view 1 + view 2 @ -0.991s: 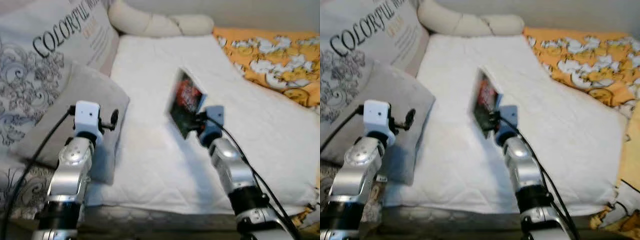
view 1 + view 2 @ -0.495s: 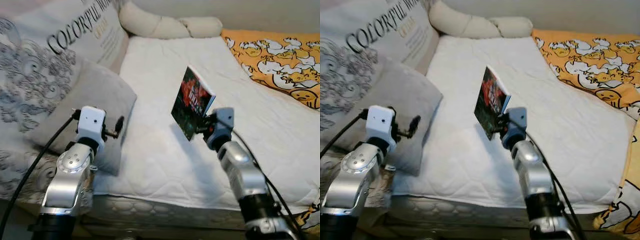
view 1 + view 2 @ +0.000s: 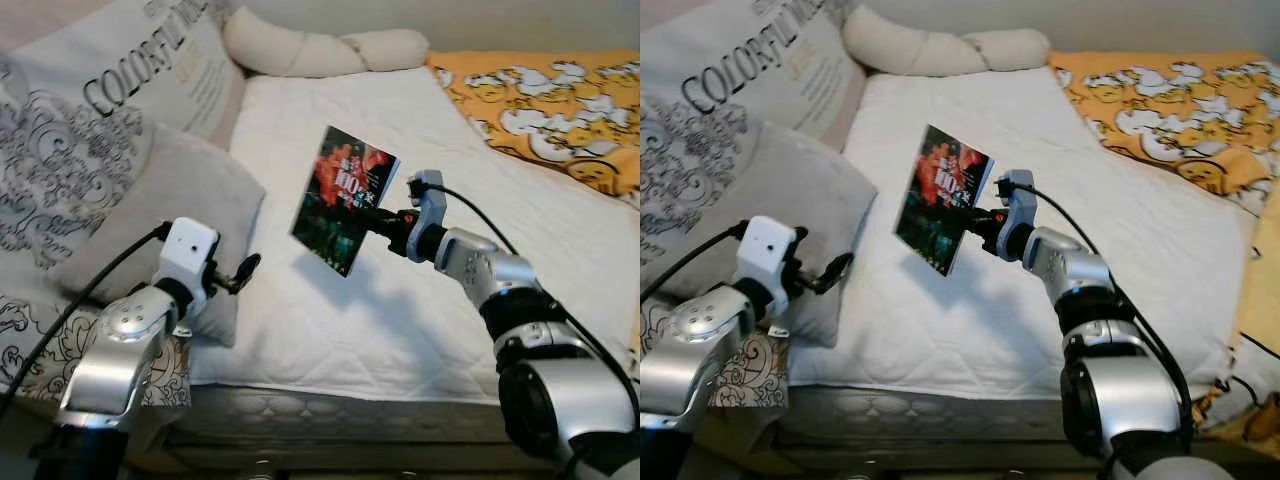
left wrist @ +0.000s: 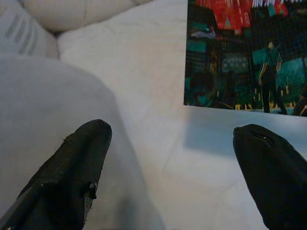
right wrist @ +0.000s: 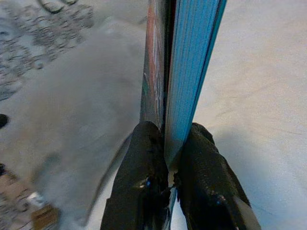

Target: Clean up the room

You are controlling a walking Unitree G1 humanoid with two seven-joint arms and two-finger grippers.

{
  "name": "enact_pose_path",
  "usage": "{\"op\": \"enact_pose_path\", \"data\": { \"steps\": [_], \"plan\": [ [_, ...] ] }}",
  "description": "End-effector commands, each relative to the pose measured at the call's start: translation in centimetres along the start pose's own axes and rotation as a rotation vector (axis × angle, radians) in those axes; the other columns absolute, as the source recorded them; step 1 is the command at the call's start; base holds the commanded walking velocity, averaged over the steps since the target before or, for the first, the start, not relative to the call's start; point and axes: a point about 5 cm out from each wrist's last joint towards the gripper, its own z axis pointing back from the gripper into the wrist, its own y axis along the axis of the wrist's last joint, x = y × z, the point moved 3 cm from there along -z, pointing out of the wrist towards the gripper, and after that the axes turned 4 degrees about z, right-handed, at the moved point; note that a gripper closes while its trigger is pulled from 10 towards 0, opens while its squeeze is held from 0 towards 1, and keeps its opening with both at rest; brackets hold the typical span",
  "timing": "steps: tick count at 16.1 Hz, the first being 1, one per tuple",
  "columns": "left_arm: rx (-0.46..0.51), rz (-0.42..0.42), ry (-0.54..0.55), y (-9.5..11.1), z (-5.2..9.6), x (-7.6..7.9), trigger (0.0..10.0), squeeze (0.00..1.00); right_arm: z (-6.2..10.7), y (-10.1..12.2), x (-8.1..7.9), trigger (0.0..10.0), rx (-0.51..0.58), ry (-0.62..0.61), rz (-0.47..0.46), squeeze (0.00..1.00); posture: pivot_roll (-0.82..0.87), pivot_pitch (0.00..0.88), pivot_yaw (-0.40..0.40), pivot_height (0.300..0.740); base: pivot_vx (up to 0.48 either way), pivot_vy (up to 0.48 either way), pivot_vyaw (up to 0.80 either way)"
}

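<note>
A book (image 3: 341, 198) with a dark red-and-green cover hangs in the air above the white mattress (image 3: 330, 110), its cover turned toward me. My right gripper (image 3: 378, 221) is shut on the book's right edge; in the right wrist view both black fingers (image 5: 144, 187) clamp the cover and the blue page block (image 5: 189, 67). My left gripper (image 3: 245, 270) stands open over the grey pillow (image 3: 170, 205), left of the book. In the left wrist view its fingers (image 4: 72, 172) are spread wide, and the book (image 4: 244, 52) floats beyond them.
A large printed cushion (image 3: 120, 90) leans at the left behind the grey pillow. A cream bolster (image 3: 320, 50) lies along the head of the bed. An orange patterned blanket (image 3: 550, 110) covers the right side. The mattress's front edge (image 3: 330, 410) is close below.
My right arm has swung the book leftward and turned it so the cover faces me more fully. The camera shifted slightly. The left gripper has also moved and turned.
</note>
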Motion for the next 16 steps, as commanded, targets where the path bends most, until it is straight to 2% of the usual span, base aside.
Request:
{"op": "enact_pose_path", "data": {
  "steps": [1, 2, 4, 5, 11, 13, 14, 15, 16],
  "plan": [
    [-0.007, -0.005, -0.022, 0.2, 0.7, 0.0, 10.0, 0.00, -0.3, 0.6, -0.4, 10.0, -0.004, 0.040, -0.046, 0.00, 0.08, 0.000, 0.043, 0.740, 0.000, 0.000, 0.00],
    [-0.035, -0.004, -0.059, -0.1, 1.5, 0.4, 10.0, 0.00, -0.4, 0.6, -0.4, 10.0, -0.042, 0.057, -0.083, 0.00, 0.10, 0.000, 0.032, 0.740, 0.000, 0.000, 0.00],
    [-0.077, -0.004, -0.117, -0.5, 2.6, 1.1, 10.0, 0.00, -0.5, 0.1, -0.5, 10.0, -0.098, 0.053, -0.075, 0.00, 0.13, 0.000, 0.016, 0.740, 0.000, 0.000, 0.00],
    [-0.142, -0.015, -0.180, -1.2, 4.4, 1.8, 10.0, 0.00, -0.7, -1.1, -0.6, 10.0, -0.198, 0.048, -0.046, 0.00, 0.16, 0.020, -0.002, 0.740, 0.000, 0.000, 0.00],
    [-0.240, -0.019, -0.198, -1.8, 8.0, 2.5, 10.0, 0.00, -1.2, -2.7, -0.7, 10.0, -0.270, -0.017, -0.013, 0.00, 0.22, 0.116, -0.024, 0.740, 0.000, 0.000, 0.00],
    [-0.249, -0.017, -0.194, -1.8, 8.3, 2.7, 10.0, 0.00, -1.2, -3.2, -0.4, 10.0, -0.296, -0.047, 0.067, 0.01, 0.23, 0.130, -0.030, 0.740, 0.000, 0.000, 0.00],
    [-0.253, -0.013, -0.187, -1.7, 8.4, 2.9, 10.0, 0.00, -1.3, -3.5, 0.2, 10.0, -0.304, -0.100, 0.160, 0.02, 0.24, 0.138, -0.034, 0.740, 0.000, 0.000, 0.00],
    [-0.256, -0.011, -0.184, -1.7, 8.6, 3.0, 10.0, 0.00, -1.3, -3.5, 0.6, 10.0, -0.300, -0.148, 0.217, 0.12, 0.24, 0.144, -0.036, 0.740, 0.000, 0.000, 0.00],
    [-0.259, -0.006, -0.181, -1.7, 8.8, 3.2, 10.0, 0.00, -1.3, -3.2, 0.9, 10.0, -0.284, -0.190, 0.262, 0.75, 0.24, 0.147, -0.040, 0.740, 0.000, 0.000, 0.00]
  ]
}}
